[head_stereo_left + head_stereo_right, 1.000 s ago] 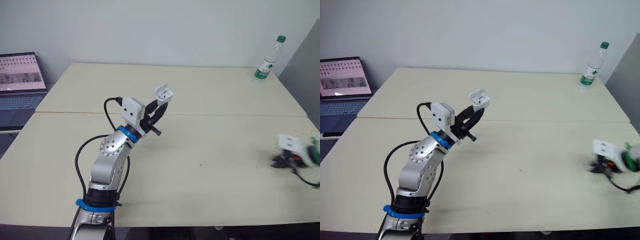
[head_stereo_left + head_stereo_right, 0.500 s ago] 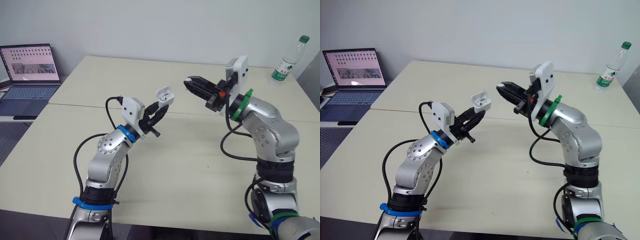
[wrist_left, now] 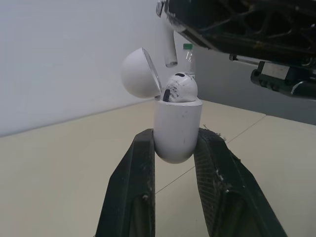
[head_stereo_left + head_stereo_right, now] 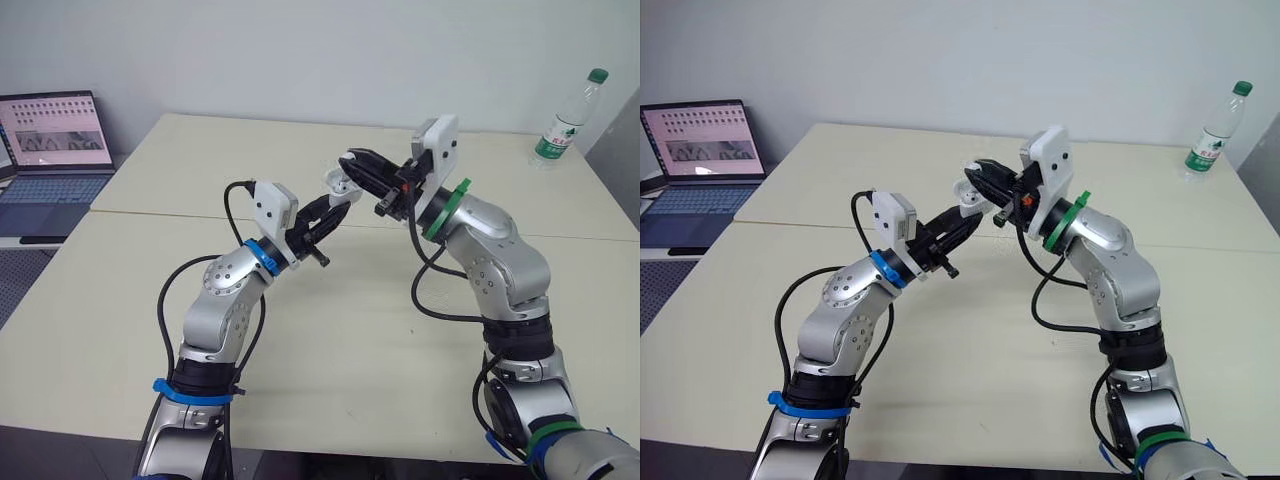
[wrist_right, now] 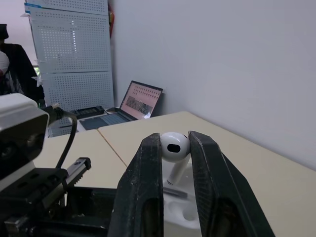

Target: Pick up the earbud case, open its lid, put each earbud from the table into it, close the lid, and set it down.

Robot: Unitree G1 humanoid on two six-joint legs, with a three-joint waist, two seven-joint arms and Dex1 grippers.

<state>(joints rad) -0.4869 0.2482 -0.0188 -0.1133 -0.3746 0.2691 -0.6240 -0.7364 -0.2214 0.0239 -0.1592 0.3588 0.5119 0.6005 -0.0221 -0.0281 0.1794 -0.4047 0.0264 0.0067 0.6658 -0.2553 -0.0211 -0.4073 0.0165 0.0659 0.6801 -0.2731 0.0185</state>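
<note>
Right gripper is clenched on 1 earbud, which is hung just above the open earbud case, stem pointing down at its mouth (a seated earbud fills 1 socket). The case is gripped upright by the left gripper, clear of the table.

Silver, rounded segments on left arm and right arm; blue rings on one, green ring on the other; looping black cables, white boxes at wrists, matte black left claw and right claw
</note>
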